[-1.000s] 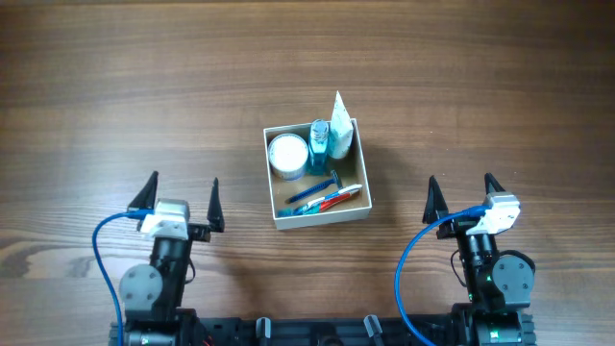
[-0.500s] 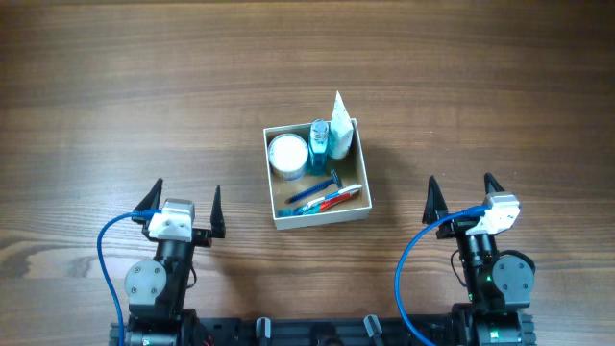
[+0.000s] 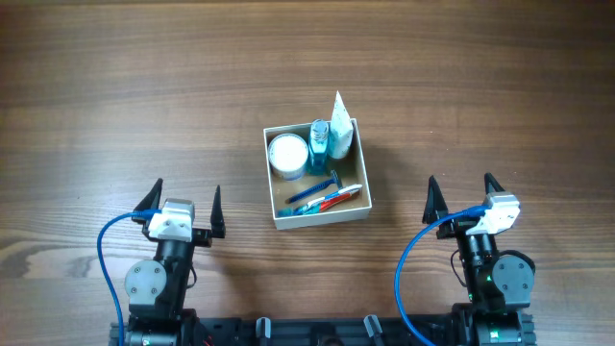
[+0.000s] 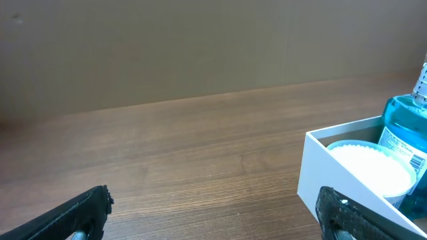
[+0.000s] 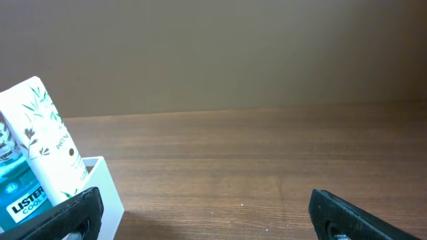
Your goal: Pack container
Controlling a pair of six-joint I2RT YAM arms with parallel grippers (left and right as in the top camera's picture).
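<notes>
Container (image 3: 325, 219), a square, shallow cardboard box with smooth white outer walls and a tan-brown inside, sits near the middle of a dark wood-grain table (image 3: 115, 86), ahead of the two arms and between them. Packed inside are one round white jar (image 3: 287, 155) in the far left corner, one translucent blue bottle (image 3: 318, 144) standing just beside it, and one flat white tube (image 3: 339, 123) printed with green leaves, propped in the far right corner. Across the near half lie one thin dark-handled razor (image 3: 315, 188) and a few slender blue and red sticks (image 3: 332, 200), too small to count with certainty. Left gripper (image 3: 184, 188) and right gripper (image 3: 460, 183), well apart from the box on either side, each show two black pointed fingers spread wide, holding and touching nothing.
</notes>
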